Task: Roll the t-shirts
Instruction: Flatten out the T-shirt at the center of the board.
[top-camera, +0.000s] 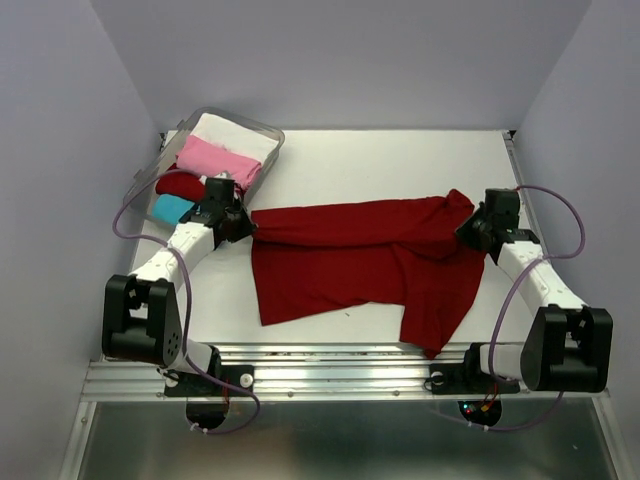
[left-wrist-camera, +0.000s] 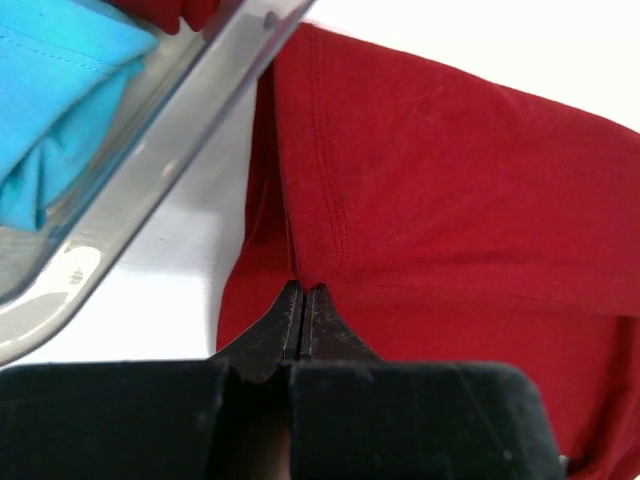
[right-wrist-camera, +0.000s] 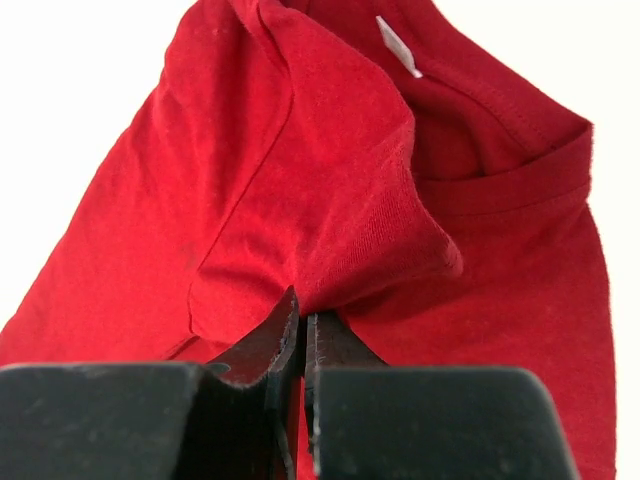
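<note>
The large dark red t-shirt lies spread across the middle of the table. Its far edge runs between the left gripper, pressed together on a fold just beside the clear plastic bin, and the right gripper, pinching a fold near the collar. The cloth looks light, limp and unlikely to slip, so it is best held at edges or corners, both ends together. Count: five shirts, this one plus a white t-shirt, a pink t-shirt, a second dark red t-shirt and a cyan t-shirt in the one bin.
</note>
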